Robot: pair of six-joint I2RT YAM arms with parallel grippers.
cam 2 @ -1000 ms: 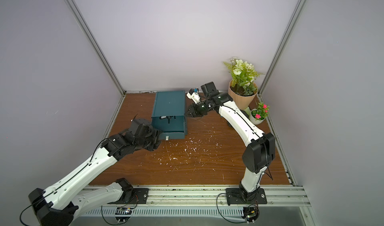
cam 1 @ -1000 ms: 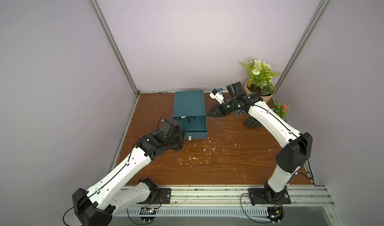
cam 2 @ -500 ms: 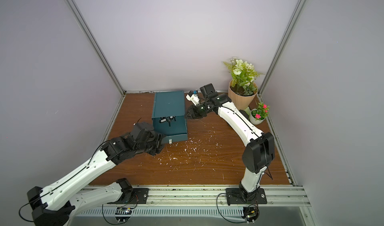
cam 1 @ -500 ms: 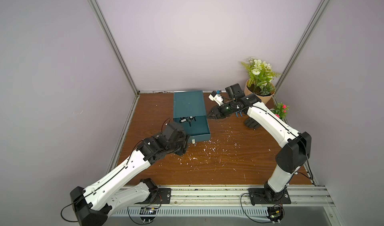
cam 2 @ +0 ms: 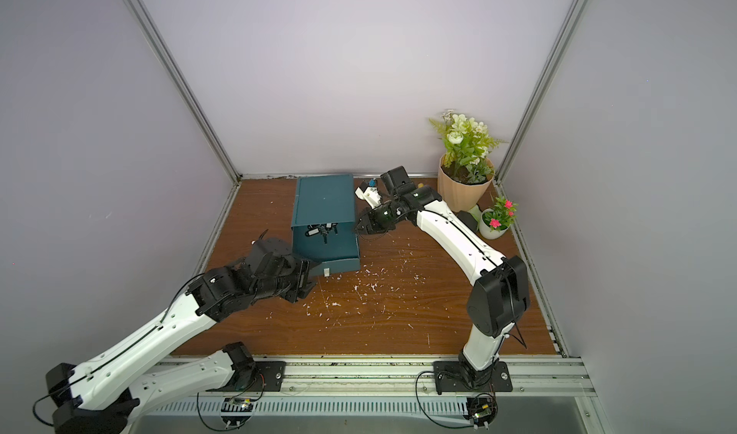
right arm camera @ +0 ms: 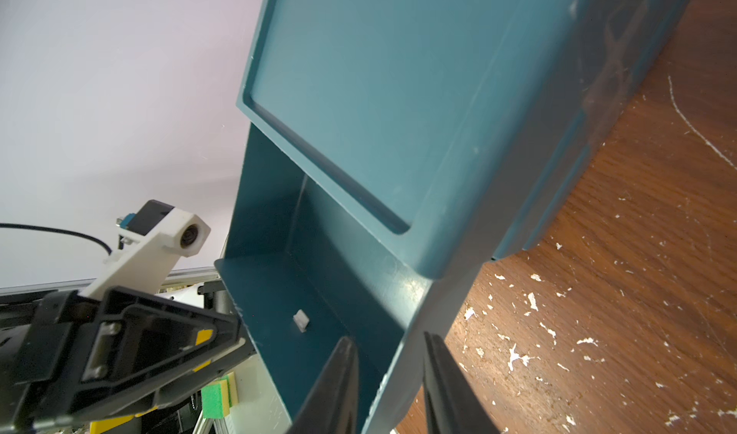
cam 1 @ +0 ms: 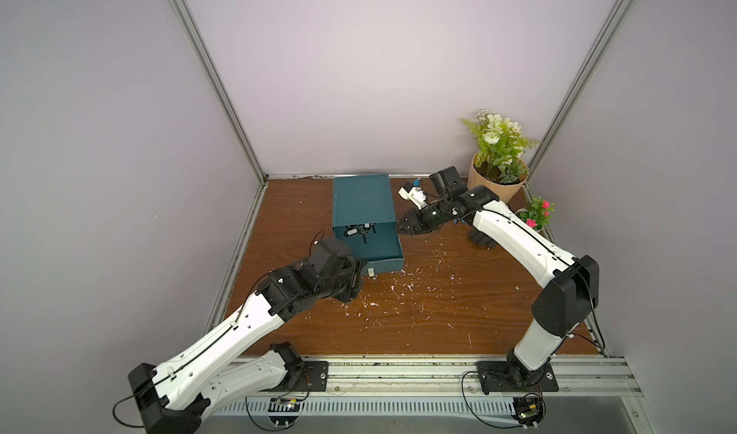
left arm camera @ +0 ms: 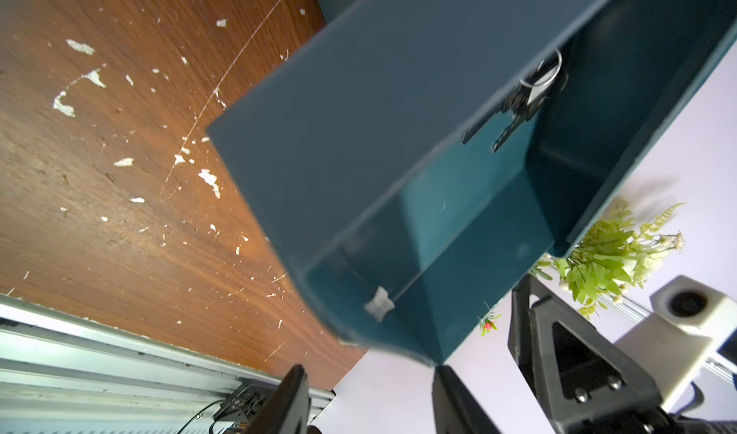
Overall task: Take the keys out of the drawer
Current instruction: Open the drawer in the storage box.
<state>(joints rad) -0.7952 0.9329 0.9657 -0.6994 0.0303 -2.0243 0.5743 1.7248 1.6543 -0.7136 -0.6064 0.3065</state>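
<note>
1. The keys (cam 1: pixel 361 230) lie on the floor of the drawer (cam 1: pixel 383 265), in the stretch that is pulled out. They sit at its far end, just under the front lip of the cabinet (cam 1: pixel 363 196). I make out one silver bunch with black tags, and I cannot tell whether more sets lie farther in.
2. The drawer stands open with nothing lifted out, so I judge the opening step done and the picking step about to begin.
3. The left gripper (cam 1: pixel 355 282) hangs just outside the drawer's front wall, near the small white handle (cam 1: pixel 371 272). Its jaws are apart and empty.
4. The right gripper (cam 1: pixel 402 228) is at the cabinet's front corner. In its wrist view the jaws are part open beside the side wall, gripping nothing.
5. For the next move I would lift the free left gripper over the front wall, then lower it onto the bunch and close. The lip leaves little room above the keys, so I would come in tilted from the near side.
</note>
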